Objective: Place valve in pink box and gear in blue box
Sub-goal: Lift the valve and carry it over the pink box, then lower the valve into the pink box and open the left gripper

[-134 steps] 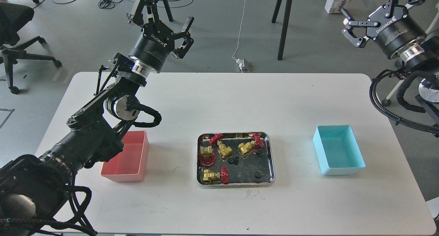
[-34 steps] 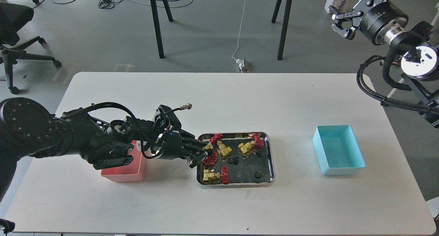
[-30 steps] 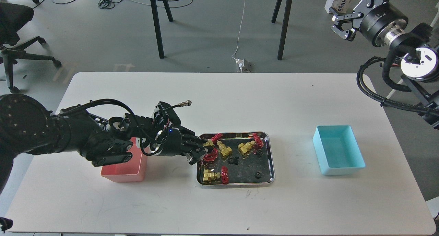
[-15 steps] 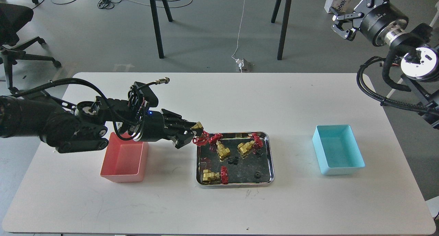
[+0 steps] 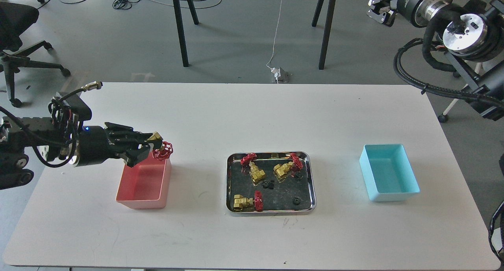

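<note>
My left gripper (image 5: 151,147) is shut on a brass valve (image 5: 159,145) with a red handwheel and holds it above the far right corner of the pink box (image 5: 134,194). Three more valves lie in the steel tray (image 5: 311,184), one at its front left (image 5: 246,201) and two near its back (image 5: 256,170). Small black gears (image 5: 267,184) lie among them on the tray floor. The blue box (image 5: 388,194) stands empty at the right. My right gripper (image 5: 378,5) is high at the top right, off the table, with its fingers apart.
Four dark stand legs (image 5: 179,26) and a cable with a plug (image 5: 278,73) are on the floor behind the table. An office chair (image 5: 19,34) stands at the far left. The thick right arm and its hoses (image 5: 445,66) hang beyond the table's right edge.
My left gripper took a valve from the tray's left side, lifted it and carried it left to above the pink box. My right gripper moved a little to the left.
</note>
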Robot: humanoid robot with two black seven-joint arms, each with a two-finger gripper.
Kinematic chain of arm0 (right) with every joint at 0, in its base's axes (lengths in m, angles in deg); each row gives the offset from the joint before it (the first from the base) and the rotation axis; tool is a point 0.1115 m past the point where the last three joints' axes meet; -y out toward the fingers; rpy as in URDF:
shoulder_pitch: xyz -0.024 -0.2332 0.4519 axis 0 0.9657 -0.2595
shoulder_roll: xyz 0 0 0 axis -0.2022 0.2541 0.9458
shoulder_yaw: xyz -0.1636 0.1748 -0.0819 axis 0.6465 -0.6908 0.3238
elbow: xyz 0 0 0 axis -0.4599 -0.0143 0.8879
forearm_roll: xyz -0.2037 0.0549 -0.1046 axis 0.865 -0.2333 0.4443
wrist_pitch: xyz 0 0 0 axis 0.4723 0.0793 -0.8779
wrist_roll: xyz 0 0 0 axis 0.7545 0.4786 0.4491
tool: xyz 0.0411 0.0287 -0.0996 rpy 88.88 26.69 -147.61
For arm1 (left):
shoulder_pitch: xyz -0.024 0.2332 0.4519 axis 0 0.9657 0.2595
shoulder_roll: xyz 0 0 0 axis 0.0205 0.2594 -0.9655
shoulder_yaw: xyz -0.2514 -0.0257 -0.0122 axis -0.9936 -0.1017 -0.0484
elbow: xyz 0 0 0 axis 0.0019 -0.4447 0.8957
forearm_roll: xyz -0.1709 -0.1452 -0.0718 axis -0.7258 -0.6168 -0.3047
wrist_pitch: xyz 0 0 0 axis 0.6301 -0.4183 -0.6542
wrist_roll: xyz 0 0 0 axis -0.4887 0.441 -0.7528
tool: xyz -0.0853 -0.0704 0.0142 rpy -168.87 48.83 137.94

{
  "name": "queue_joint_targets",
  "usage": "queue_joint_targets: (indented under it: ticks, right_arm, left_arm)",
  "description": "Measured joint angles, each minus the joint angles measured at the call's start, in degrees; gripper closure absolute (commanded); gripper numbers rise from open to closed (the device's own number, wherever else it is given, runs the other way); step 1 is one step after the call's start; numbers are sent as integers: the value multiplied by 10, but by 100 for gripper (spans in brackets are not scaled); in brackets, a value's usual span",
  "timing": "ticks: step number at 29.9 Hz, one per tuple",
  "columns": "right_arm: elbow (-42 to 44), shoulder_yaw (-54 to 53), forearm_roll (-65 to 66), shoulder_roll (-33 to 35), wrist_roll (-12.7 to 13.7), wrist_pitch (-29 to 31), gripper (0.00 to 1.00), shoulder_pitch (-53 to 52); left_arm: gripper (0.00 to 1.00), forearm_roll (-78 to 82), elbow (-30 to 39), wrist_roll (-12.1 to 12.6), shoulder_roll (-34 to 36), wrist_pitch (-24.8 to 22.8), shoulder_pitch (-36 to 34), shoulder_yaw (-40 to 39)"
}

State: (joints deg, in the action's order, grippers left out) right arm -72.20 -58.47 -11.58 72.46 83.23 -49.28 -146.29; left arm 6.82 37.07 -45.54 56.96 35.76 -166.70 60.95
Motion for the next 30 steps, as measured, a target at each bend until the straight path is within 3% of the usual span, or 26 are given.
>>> queue_joint_targets:
  ticks: [12,22,30]
  right_arm:
    - [11,-1,-1,-5,1,-10,0,1]
    - [8,-1,-1,-5,1,-8,0,19]
    - [6,-2,-2,-2,1,-7,0,30]
  left_arm:
    - [79,0,-37,0,12,23,68,-5]
    - [79,1,-89,0,-4,23,146,-68]
    - [77,1,-125,0,-40,22,167,-77]
